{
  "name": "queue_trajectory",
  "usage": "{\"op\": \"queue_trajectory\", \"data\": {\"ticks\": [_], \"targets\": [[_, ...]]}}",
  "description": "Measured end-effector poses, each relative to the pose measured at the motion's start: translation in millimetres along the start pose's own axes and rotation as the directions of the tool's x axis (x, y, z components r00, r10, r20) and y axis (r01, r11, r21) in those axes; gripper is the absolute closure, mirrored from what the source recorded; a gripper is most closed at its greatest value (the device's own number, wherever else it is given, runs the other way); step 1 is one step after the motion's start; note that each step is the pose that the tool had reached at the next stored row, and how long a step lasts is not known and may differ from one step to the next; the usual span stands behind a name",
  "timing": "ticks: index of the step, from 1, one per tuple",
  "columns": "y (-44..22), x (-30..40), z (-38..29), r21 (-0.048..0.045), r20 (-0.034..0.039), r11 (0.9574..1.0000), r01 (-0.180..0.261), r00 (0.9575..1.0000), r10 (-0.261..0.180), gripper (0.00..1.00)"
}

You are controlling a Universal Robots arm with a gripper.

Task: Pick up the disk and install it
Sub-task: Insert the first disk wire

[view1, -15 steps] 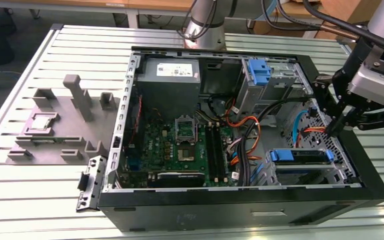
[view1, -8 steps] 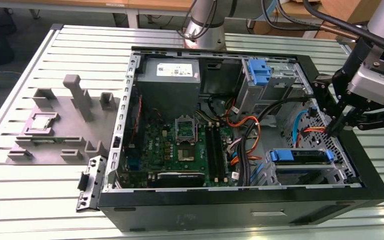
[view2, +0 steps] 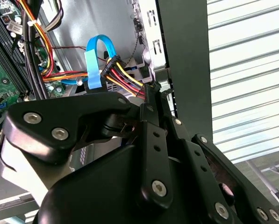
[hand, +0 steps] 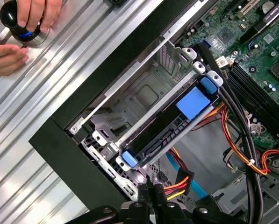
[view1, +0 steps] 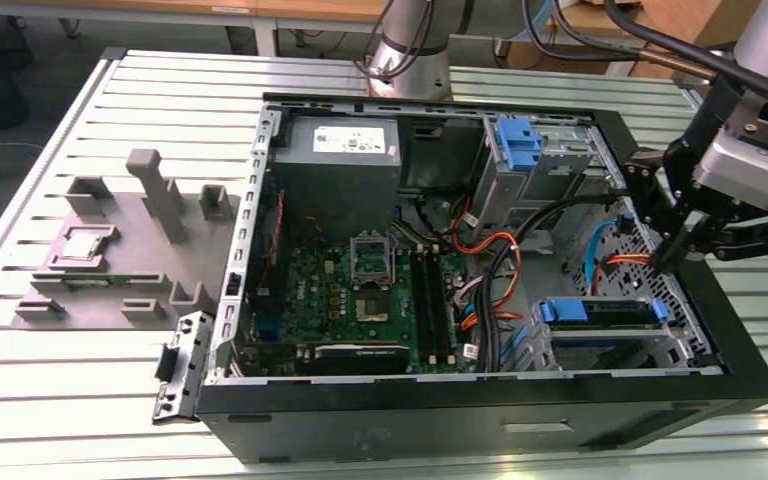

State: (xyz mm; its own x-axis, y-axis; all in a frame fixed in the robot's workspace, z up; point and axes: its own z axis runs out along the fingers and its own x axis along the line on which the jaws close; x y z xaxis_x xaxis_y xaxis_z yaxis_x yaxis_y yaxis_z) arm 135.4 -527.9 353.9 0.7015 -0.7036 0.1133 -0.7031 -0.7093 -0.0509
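We see an open computer case (view1: 491, 400) lying on its side on a slatted metal bench (view1: 77, 390), with the motherboard (view1: 357, 290) exposed and bundles of orange and black cables (view1: 491, 270) running across it. The disk (view1: 598, 312), framed by its blue plastic carrier, sits in the metal drive cage (view1: 558, 345) at the corner of the case towards the exterior view's right; in the first wrist view we find it (hand: 176, 126) lying in the cage slot with its blue tabs at both ends. The gripper (view1: 671, 262) hangs over the case wall on the exterior view's right, just above the disk and apart from it. In the second wrist view its black fingers (view2: 153, 112) stand almost closed, most likely on something thin, their tips close to a power connector (view2: 125, 74) with red, yellow and black wires and a light blue data cable (view2: 95, 60). A second blue carrier (view1: 520, 140) stands in the upper bay of the case. To the exterior view's left, a grey fixture (view1: 131, 250) rests on the bench. In the first wrist view, a person's hands (hand: 17, 32) hold a small black knob-like object (hand: 17, 18) on the bench beside the case.
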Motion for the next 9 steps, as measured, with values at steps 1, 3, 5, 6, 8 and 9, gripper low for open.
{"op": "queue_trajectory", "data": {"ticks": [1, 3, 5, 6, 8, 9], "targets": [[0.7, -0.7, -0.1, -0.0007, -0.0004, 1.0000, -0.004, 1.0000, 0.004, 0.83], [1.3, -1.2, 0.2, -0.0032, -0.0016, 0.9996, -0.029, 0.9996, 0.029, 0.83], [1.3, -1.3, 0.5, -0.0074, -0.0038, 0.9978, -0.065, 0.9979, 0.065, 0.83], [1.3, -1.3, 0.6, -0.0094, -0.0049, 0.9965, -0.083, 0.9965, 0.083, 0.83], [1.3, -1.4, 1.1, -0.0133, -0.0071, 0.9929, -0.118, 0.9929, 0.118, 0.83], [1.4, -1.4, 1.4, -0.0152, -0.0084, 0.9906, -0.136, 0.9907, 0.136, 0.83]]}}
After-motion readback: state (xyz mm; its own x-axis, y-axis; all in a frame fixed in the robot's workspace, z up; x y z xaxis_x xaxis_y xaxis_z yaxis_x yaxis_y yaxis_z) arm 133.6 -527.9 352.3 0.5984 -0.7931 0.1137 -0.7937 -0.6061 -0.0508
